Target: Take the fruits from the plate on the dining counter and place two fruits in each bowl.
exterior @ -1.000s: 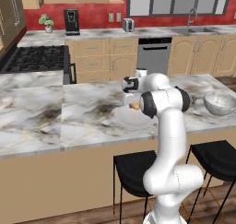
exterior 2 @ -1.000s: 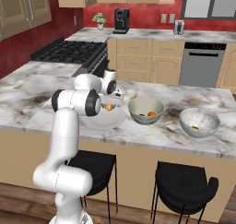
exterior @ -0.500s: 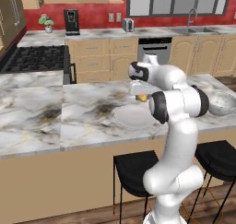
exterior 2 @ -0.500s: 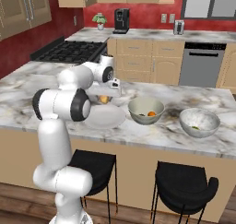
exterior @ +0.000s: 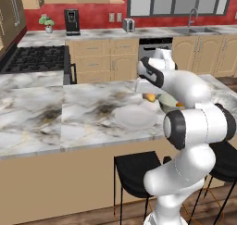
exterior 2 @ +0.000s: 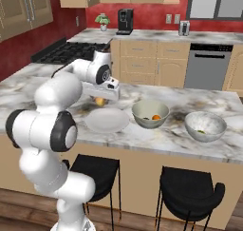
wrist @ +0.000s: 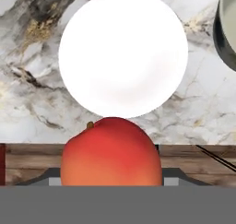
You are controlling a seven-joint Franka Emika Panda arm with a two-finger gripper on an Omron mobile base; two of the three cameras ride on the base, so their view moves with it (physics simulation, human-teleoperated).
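Now, left base view: hand (exterior: 149, 96) at frame centre, clamped on peach fruit (exterior: 149, 97), w/ white plate (exterior: 135, 116) just below it on marble surface (exterior: 69, 113). Right base view: grey-green bowl (exterior 2: 150, 114) mid-frame holds orange fruit (exterior 2: 155, 117); speckled bowl (exterior 2: 205, 126) at right. Hand view: peach at bottom centre, plate above.

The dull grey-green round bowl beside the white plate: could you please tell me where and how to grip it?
Take the grey-green bowl by its rim, probably from straight above, one finger inside the wall, one outside. It stands upright and open, looks too wide to span, and the rim is free. Choose the side away from the orange fruit inside.
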